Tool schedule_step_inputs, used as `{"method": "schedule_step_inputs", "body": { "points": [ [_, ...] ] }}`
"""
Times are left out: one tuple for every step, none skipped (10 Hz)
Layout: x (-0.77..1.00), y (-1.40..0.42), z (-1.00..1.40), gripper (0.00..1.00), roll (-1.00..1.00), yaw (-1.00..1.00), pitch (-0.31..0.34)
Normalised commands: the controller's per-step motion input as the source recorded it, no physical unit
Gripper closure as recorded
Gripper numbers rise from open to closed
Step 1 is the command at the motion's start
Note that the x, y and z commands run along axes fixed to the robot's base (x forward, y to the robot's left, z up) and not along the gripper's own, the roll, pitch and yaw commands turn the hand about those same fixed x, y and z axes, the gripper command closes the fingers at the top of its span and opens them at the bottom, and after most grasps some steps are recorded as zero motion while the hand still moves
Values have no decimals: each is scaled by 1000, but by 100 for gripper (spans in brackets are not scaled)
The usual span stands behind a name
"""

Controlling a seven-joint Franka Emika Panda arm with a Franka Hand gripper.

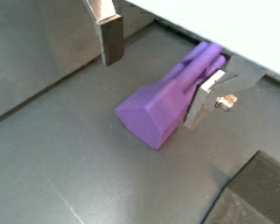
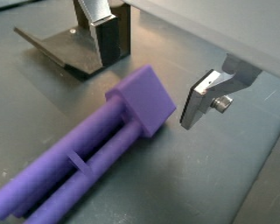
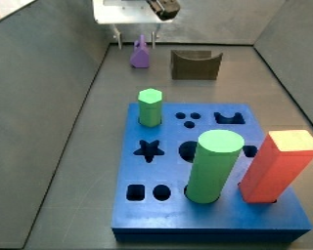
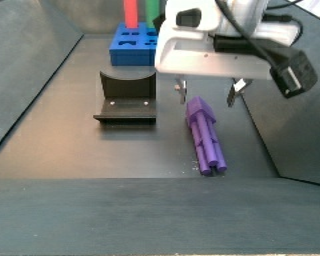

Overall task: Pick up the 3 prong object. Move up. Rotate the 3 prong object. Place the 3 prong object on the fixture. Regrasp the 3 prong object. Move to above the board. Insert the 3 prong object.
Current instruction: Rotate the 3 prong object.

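The 3 prong object lies flat on the floor, at about 3 o'clock from the fixture. You see the gripper low over its far end, fingers apart, not touching it.

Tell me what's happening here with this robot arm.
The gripper hovers low over the purple 3 prong object, which lies flat on the floor, its fingers open on either side of the block end and not yet gripping it. The fixture sits empty beside it. The blue board with its green and orange pegs stands farther off.
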Motion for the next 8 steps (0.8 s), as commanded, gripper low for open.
{"method": "schedule_step_inputs", "body": {
  "points": [
    [41,19,-945,0,84,-36,-20],
    [41,20,-852,0,101,-28,-18],
    [37,15,-737,0,124,-24,-18],
    [43,14,-658,0,138,-20,-18],
    [43,10,-589,0,149,-16,-15],
    [47,9,-528,0,160,-14,-17],
    [44,2,-454,0,173,-10,-20],
    [44,2,-406,0,180,-5,-17]
  ]
}}
